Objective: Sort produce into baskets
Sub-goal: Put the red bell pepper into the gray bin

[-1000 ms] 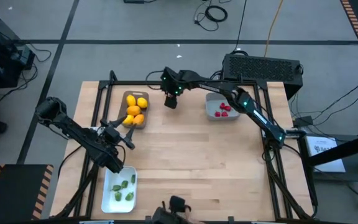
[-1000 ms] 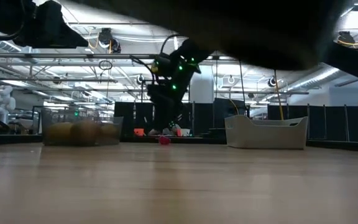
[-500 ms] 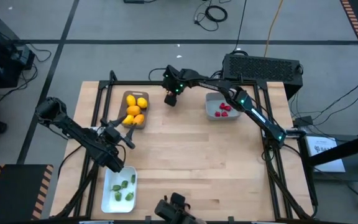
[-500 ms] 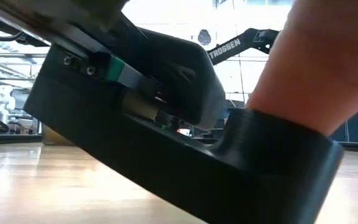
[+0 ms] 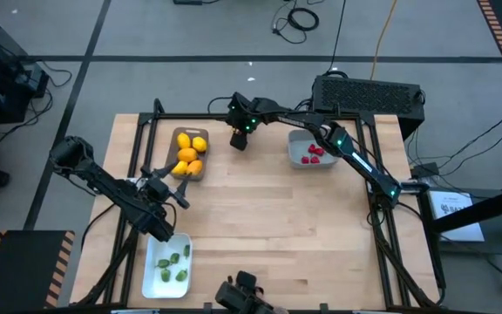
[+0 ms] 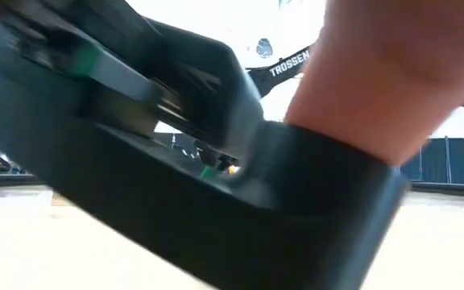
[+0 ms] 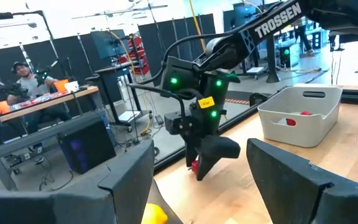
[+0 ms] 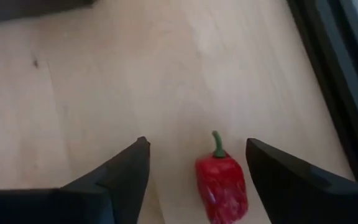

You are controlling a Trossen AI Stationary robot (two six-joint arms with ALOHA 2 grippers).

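A small red pepper-like piece [image 8: 221, 185] lies on the bare wood near the table's far edge. My right gripper [image 8: 196, 144] stands open over it, pointing steeply down, one finger on either side of the piece and neither touching it. It also shows in the left wrist view [image 7: 204, 158]. My left gripper [image 5: 172, 187] waits open and level by the brown-grey basket [image 5: 190, 131], which holds yellow and orange fruits [image 5: 188, 155]. The grey-blue basket [image 5: 296, 138] holds red pieces [image 5: 314, 154]. The white basket [image 5: 153, 262] holds green pieces [image 5: 174, 262].
A dark object [image 6: 216, 201] held by a person's hand [image 6: 393, 64] fills the low view. It sits at the table's near edge [image 5: 242, 295]. Black frame rails [image 5: 382, 218] border the table. A dark box [image 5: 369, 92] stands behind the far right corner. Bare wood [image 5: 268, 209] spans the table's middle.
My right gripper has sunk a little toward the red piece, its fingers still apart. A dark object held by a person's hand has come in front of the low camera and now hides part of the table in that view.
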